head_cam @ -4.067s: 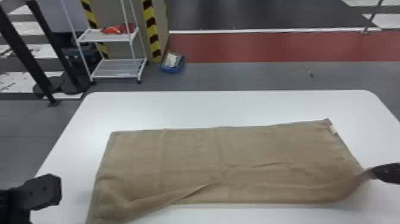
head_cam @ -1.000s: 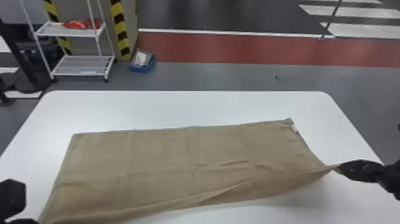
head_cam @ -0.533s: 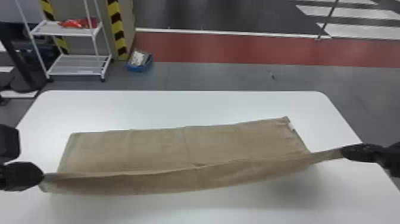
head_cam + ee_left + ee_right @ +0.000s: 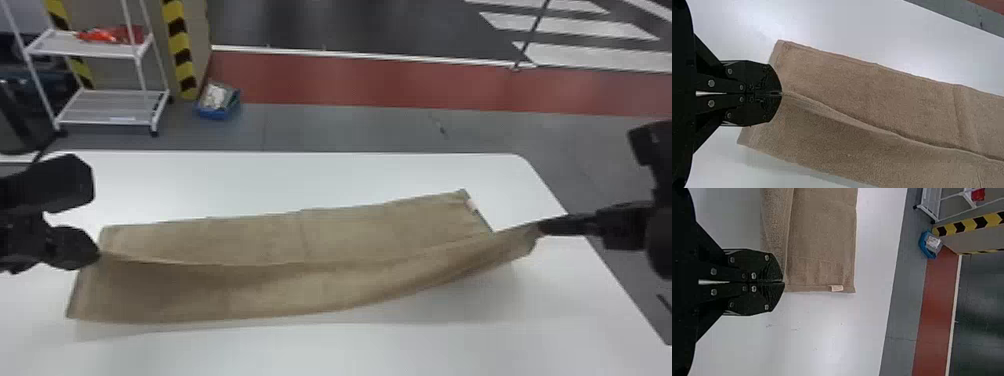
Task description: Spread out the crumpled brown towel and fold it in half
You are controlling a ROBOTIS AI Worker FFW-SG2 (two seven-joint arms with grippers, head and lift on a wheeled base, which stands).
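By the left gripper [image 4: 94, 253], its fingers closed, the left end of the towel's [image 4: 280, 280] raised edge is pinched; by the right gripper [image 4: 544, 228], likewise closed, the right end. The towel's far part is laid flat on the table [image 4: 310, 175]. Beyond, far left, a rack [image 4: 105, 107] and blue bin [image 4: 216, 113] are seen.
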